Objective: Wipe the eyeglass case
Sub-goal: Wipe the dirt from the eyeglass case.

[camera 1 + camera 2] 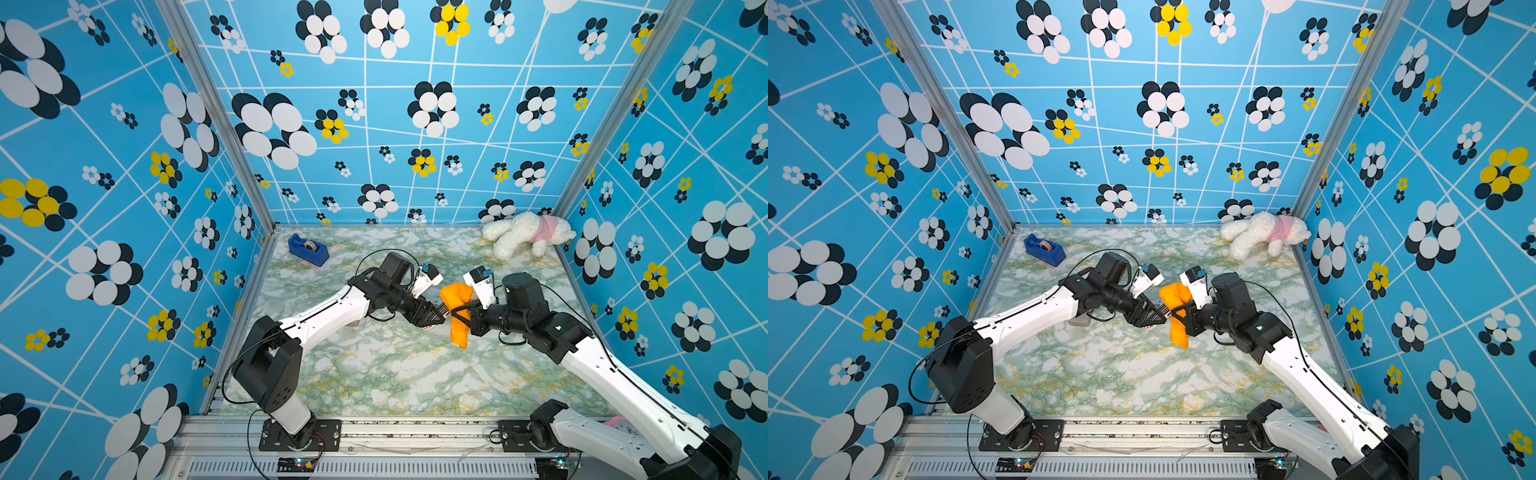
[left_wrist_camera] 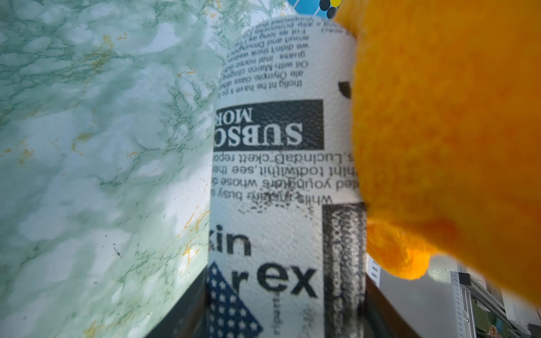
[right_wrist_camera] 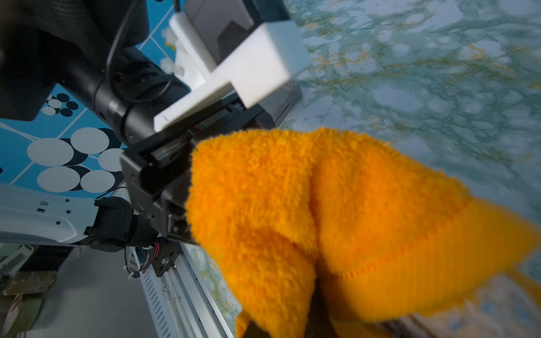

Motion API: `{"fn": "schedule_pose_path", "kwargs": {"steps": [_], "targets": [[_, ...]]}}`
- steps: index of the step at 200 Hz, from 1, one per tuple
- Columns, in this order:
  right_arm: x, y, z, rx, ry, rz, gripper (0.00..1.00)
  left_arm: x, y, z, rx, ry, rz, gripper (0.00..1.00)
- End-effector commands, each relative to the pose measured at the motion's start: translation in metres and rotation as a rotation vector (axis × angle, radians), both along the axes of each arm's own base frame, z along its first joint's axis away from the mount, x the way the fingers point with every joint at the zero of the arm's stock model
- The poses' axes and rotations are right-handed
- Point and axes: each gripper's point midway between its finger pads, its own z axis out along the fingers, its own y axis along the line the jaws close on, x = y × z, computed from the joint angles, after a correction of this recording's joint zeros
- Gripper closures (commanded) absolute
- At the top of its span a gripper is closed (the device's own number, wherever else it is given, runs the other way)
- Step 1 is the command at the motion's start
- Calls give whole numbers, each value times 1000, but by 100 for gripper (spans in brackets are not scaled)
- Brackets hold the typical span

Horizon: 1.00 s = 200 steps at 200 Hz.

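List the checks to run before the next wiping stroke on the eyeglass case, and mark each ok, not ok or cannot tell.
1. Eyeglass case gripped by the left gripper: ok, it sits between the shut jaws.
2. Orange cloth gripped by the right gripper: ok.
3. Cloth touching the case: ok, it covers one long side in the left wrist view.
4. Tape dispenser and plush toy clear of both arms: ok, both lie at the far edge of the table.
5. Case's hidden side clean: cannot tell.
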Motion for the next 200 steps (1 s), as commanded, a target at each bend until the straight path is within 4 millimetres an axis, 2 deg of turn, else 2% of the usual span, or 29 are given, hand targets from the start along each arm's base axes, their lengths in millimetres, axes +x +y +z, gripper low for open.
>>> {"fn": "schedule_pose_path", "kwargs": {"steps": [1,11,29,48,58,78,106,123,164,200], "targets": [[27,-45,-3,-58,16,-154,100,-49,-7,59,-190,-60,-222,87],[33,-46,7,-40,13,-154,100,-51,-4,56,-169,-61,-222,87],[36,-33,35,29,-10,-102,100,-51,0,50,-133,-75,-218,87],[30,-18,65,115,-31,-26,100,-49,3,47,-109,-95,-213,87],[26,-10,73,160,-5,17,100,-50,3,48,-108,-106,-220,87],[12,8,76,261,71,129,100,-47,3,51,-106,-131,-215,87],[1,15,64,307,151,179,100,-42,4,50,-84,-149,-210,87],[-3,17,64,334,175,195,100,-36,8,45,-58,-169,-184,87],[-11,16,68,337,236,203,100,-2,28,39,-16,-221,-51,87],[-8,-2,69,364,259,146,100,14,42,36,41,-251,7,87]]}}
